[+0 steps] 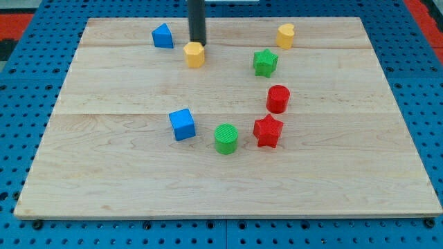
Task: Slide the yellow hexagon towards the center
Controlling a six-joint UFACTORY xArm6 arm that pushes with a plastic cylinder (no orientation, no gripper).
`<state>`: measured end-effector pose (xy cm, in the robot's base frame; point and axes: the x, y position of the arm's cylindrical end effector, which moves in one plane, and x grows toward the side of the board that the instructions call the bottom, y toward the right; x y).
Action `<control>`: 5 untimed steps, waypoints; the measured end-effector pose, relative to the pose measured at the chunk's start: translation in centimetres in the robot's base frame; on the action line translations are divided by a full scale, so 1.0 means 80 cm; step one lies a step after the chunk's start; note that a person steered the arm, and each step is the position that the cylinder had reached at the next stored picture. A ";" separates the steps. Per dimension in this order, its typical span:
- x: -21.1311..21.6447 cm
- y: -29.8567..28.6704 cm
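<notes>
My tip (pixel 198 43) sat seemingly touching the small yellow hexagonal block's (pixel 195 54) top side; it had no jaws and gripped nothing, and a steady push toward the view's bottom suited best.

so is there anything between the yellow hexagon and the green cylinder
No. In the camera view only bare board lies between the yellow hexagon and the green cylinder; the blue cube sits off that line, to the view's left.
</notes>
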<state>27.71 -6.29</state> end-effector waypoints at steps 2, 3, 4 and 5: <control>0.052 -0.021; 0.043 -0.048; 0.027 -0.026; 0.061 -0.018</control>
<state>32.62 -7.76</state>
